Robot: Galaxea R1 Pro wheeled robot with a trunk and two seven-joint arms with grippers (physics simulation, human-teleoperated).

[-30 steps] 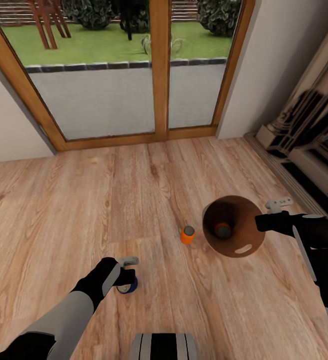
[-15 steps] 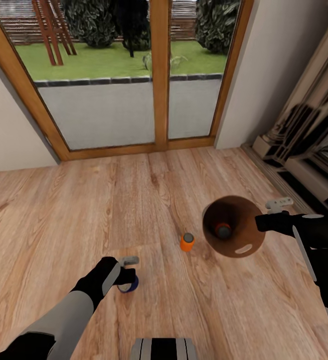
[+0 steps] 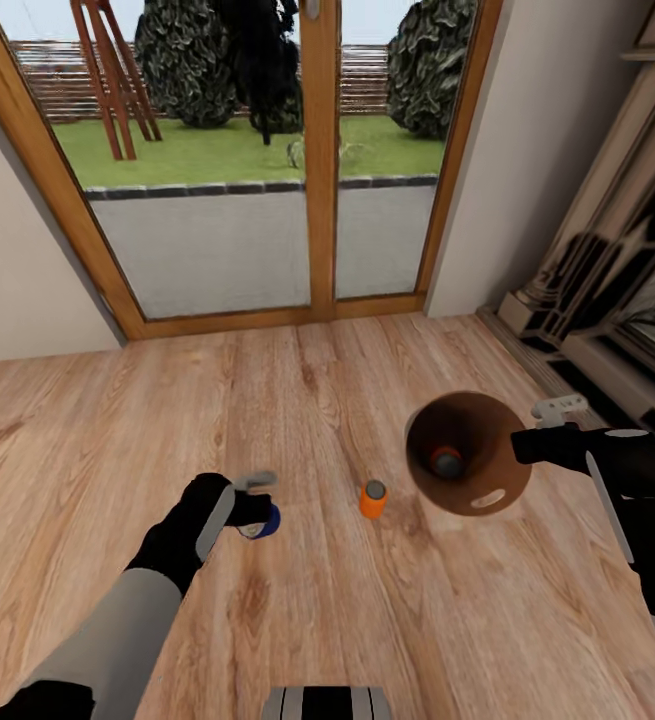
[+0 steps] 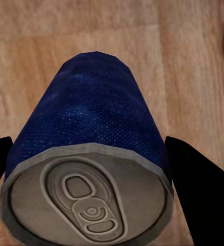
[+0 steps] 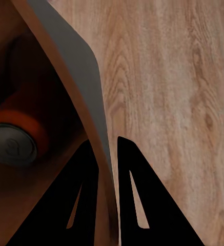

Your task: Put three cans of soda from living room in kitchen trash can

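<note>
From my head camera I have the living room's plank floor [image 3: 367,620] under me, with the wood-framed glass doors [image 3: 317,160] on the far side and the ornate fireplace [image 3: 617,290] along the right wall. My left gripper [image 3: 257,508] is clamped on the blue can [image 3: 265,522], near and left of centre; in the left wrist camera the blue can [image 4: 91,169] sits between the two dark fingers [image 4: 201,195] with its silver pull-tab end towards the lens and the boards behind it, so I read it as held off the floor, though I cannot judge how high. The orange can [image 3: 373,498] stands upright on the planks, to the right of the blue one and just left of the bin, apart from both. My right gripper [image 3: 527,440] pinches the rim of the tash can [image 3: 487,495], which is tipped so its brown inside faces my head camera; a third can [image 3: 447,461] lies at the bottom of it. The right wrist camera confirms the pinch: the fingers [image 5: 135,205] are closed on either side of the grey wall [image 5: 78,72], one inside and one outside, and an orange-sided can [image 5: 14,138] with a silver top rests in the brown interior
</note>
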